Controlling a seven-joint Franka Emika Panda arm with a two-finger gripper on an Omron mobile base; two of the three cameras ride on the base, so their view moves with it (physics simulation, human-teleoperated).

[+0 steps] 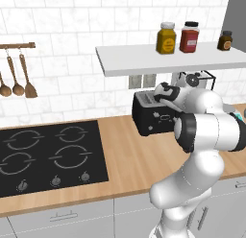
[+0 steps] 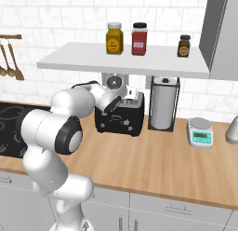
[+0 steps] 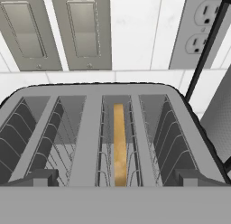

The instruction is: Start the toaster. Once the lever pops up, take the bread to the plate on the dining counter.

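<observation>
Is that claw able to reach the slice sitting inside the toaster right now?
Probably yes. The open claw hangs right above the toaster, the bread stands edge-up in its third slot from the left, and nothing covers the slot.

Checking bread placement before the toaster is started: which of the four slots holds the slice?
In the hand view, the third slot from the left of the toaster: the bread's tan edge stands there; the other slots show bare wire guides.

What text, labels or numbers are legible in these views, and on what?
None can be read.
Jar labels on the shelf: yellow jar, red jar, brown jar, all blurred.
Toaster front markings: too small.
Scale display: too small.
Hob knob marks: symbols, no words.
</observation>
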